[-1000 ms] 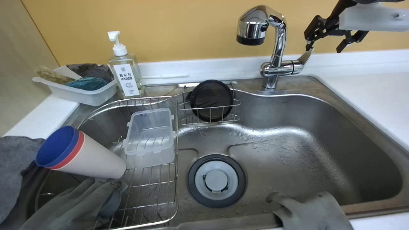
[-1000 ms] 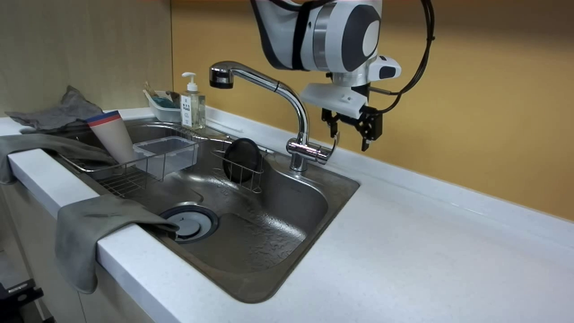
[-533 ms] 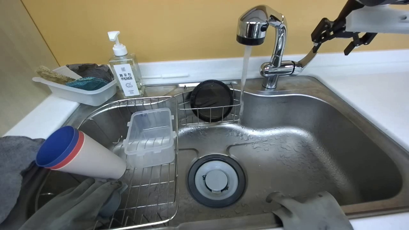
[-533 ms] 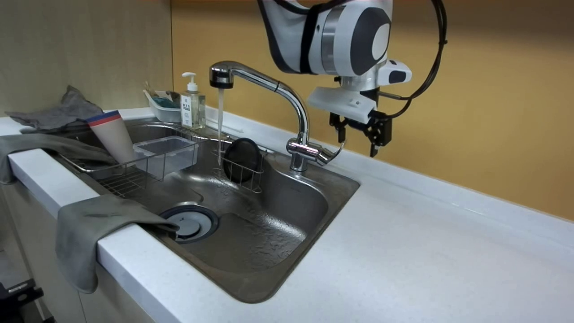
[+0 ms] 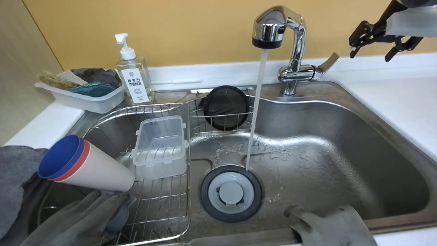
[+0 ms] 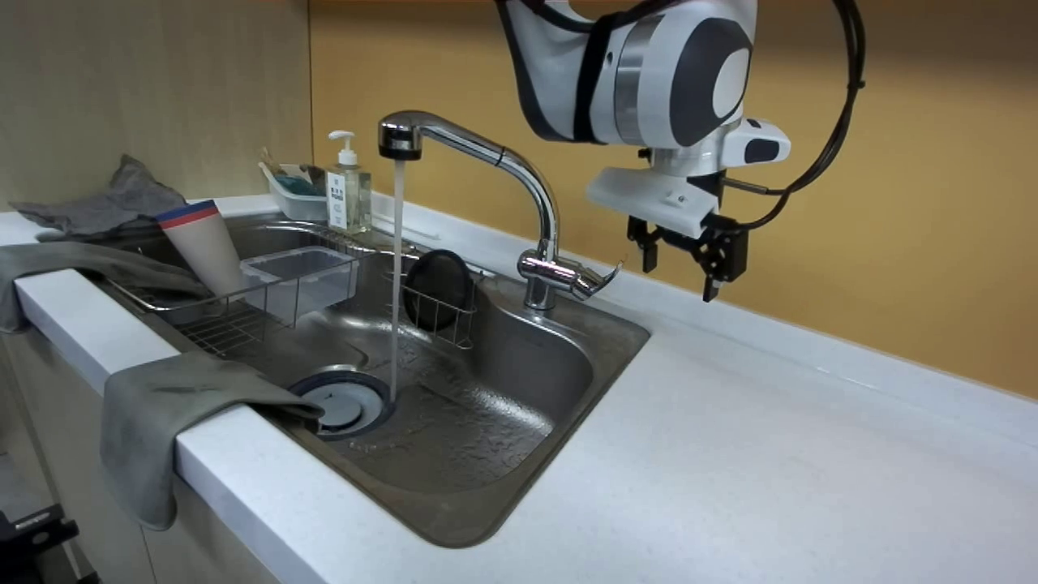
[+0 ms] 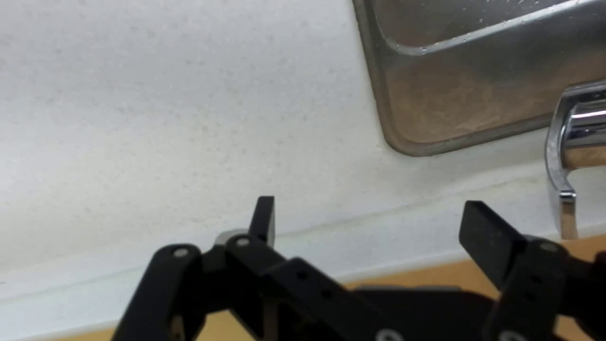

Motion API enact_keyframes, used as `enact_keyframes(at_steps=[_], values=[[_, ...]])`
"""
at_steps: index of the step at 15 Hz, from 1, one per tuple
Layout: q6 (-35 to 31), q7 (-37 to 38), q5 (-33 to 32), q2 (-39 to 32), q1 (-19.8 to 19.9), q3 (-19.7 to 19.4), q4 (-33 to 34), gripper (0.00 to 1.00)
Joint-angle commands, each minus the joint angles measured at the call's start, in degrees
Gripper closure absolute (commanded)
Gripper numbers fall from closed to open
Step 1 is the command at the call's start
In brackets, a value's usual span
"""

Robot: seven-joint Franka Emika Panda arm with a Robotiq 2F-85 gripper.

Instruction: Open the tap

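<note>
The chrome tap (image 5: 299, 48) stands at the back rim of the sink; it also shows in an exterior view (image 6: 551, 219). A water stream (image 5: 256, 99) runs from its spray head (image 5: 269, 29) down to the edge of the drain. The lever handle (image 5: 328, 64) is tilted outward, away from the stem. My gripper (image 5: 370, 56) is open and empty, to the side of the lever and apart from it; it also shows so in an exterior view (image 6: 679, 282). In the wrist view my gripper (image 7: 369, 213) has nothing between its fingers, and the lever (image 7: 553, 151) is at the right edge.
The white soap bottle (image 5: 136, 82) and a sponge tray (image 5: 102, 102) stand at the back. A wire rack (image 5: 164, 196) holds a clear box (image 5: 160, 147) and stacked cups (image 5: 99, 167). A black lid (image 5: 226, 107) sits in a small basket. The yellow wall (image 6: 892, 243) is behind my gripper.
The lever has been pushed outward by my gripper's finger, and water has begun to flow and now reaches the drain. My gripper has moved off the lever, away from the tap, staying open.
</note>
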State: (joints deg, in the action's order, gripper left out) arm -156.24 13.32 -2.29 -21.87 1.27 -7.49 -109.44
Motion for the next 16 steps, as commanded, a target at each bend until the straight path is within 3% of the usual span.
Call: enact_keyframes(at_steps=[1,12,16], values=[[1.90,0.71,0.68,2.55,-0.53,0.03,-0.34,0.00],[14.03,0.13,-4.07,16.66,-1.91,1.46,-5.32,0.00],[18.72,-2.85,-1.69,20.30,-1.31,3.44,-6.90,0.00]])
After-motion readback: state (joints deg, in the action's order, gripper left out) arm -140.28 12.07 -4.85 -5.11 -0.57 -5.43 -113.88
